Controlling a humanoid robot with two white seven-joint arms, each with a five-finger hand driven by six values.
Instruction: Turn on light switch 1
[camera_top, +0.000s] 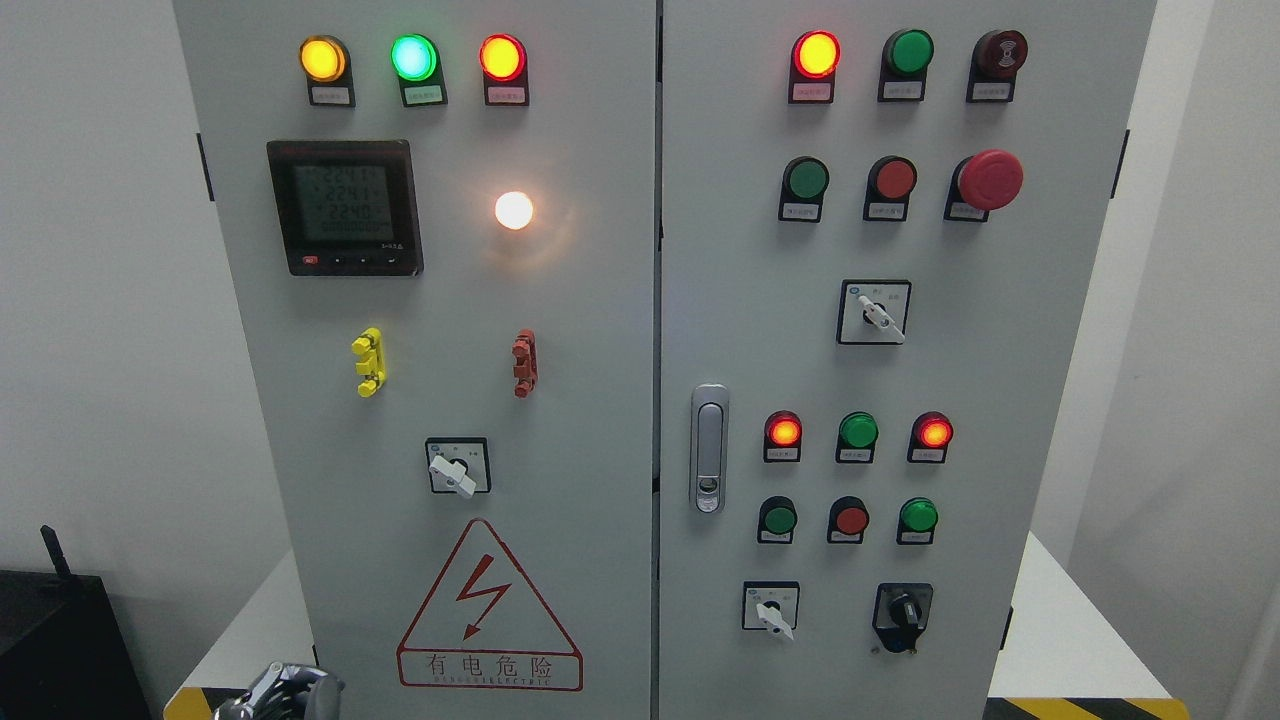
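A grey electrical cabinet with two doors fills the view. On the left door a white rotary selector switch (456, 470) sits low in the middle, its knob pointing down to the right. Above it a round white lamp (514, 210) glows. The right door carries more rotary switches: one in the middle (878, 316), one low down (771, 611) and a black one (903, 612). Only the top of my left hand (285, 692) shows, at the bottom edge, well below the left door's switch and touching nothing. I cannot read the labels that number the switches.
Lit yellow, green and red lamps (413, 57) line the top of the left door above a digital meter (345, 207). The right door has push buttons, a red emergency stop (989, 180) and a door handle (709, 448). A black box (60, 640) stands at lower left.
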